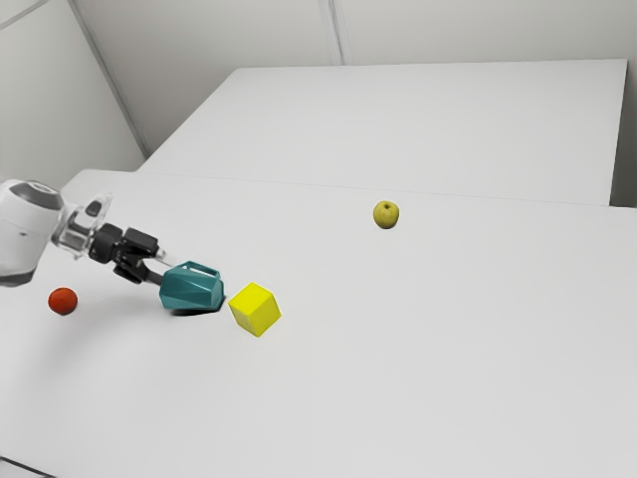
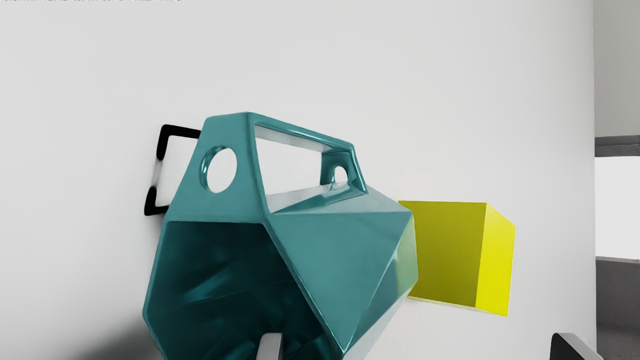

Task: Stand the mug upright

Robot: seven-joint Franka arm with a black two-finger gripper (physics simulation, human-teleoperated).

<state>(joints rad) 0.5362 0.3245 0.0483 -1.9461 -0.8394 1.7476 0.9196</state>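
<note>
The released claw point(image 1: 161, 269), fingers spread, is at the mouth of the mug point(image 1: 189, 290), on its side on the worktop point(image 1: 428, 349). Past the mug's base are a yellow cube point(image 1: 255, 311) and, farther, the worktop's edge.

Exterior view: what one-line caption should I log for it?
Open pincer at the mouth of a teal mug lying on its side, handle up, beside a yellow cube.

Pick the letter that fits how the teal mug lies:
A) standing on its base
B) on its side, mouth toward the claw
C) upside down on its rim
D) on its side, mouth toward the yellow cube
B: the mug's dark opening faces the claw, with its handle on top.
</note>
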